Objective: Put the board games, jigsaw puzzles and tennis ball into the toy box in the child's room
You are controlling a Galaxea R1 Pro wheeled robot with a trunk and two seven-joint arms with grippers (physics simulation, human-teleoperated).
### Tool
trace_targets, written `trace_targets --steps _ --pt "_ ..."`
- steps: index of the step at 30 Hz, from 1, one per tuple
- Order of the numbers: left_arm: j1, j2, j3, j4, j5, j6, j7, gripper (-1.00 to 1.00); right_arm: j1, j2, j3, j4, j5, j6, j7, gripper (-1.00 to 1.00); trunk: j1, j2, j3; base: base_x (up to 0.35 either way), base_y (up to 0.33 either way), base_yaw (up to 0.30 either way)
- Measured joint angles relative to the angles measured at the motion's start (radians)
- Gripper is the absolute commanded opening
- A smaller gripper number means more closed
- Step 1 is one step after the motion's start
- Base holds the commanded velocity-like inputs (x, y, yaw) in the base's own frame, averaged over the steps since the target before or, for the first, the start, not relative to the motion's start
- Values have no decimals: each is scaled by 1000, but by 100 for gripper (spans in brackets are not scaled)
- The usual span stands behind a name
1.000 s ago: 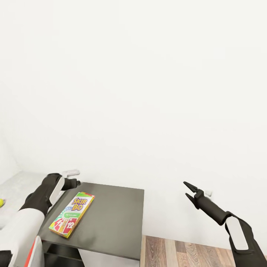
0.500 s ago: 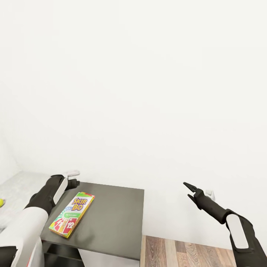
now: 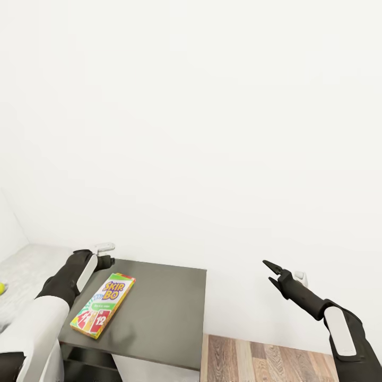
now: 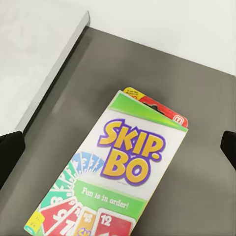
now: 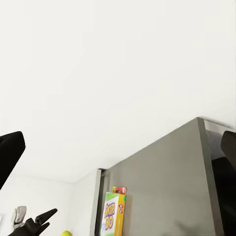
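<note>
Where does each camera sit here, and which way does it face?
Head view: above, looking down past both arms at the Skip-Bo box on the dark cabinet top.
Left wrist view: above the same box, open fingertips at the edges.
Right wrist view: off the cabinet's side, facing across it; open fingertips show.
All three share the box.

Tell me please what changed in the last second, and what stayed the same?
The left arm drew back a little toward the robot, so its gripper ended slightly nearer the game box. The right gripper barely shifted. Nothing was grasped or released. The game box stayed flat on the dark cabinet top, and both grippers stayed open.
</note>
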Motion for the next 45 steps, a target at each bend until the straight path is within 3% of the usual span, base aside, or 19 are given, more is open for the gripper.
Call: trace_targets --steps 27,31,37,40,45 --pt "-1 12 3 -39 3 8 -12 100 0 2 1 6 8 0 -2 100 0 0 -44 0 0 0" --pt "-2 19 -1 -37 -1 6 -46 100 0 0 1 6 8 0 -2 100 0 0 -51 0 0 0" --pt "-8 74 -1 11 0 -5 -149 100 0 4 1 6 9 0 -2 100 0 0 -61 0 0 0" --pt "-10 85 -2 16 6 -24 -198 100 0 4 1 5 9 0 -2 100 0 0 -66 0 0 0" --pt "-11 90 -3 18 8 -42 -224 100 0 6 1 5 9 0 -2 100 0 0 -74 0 0 0"
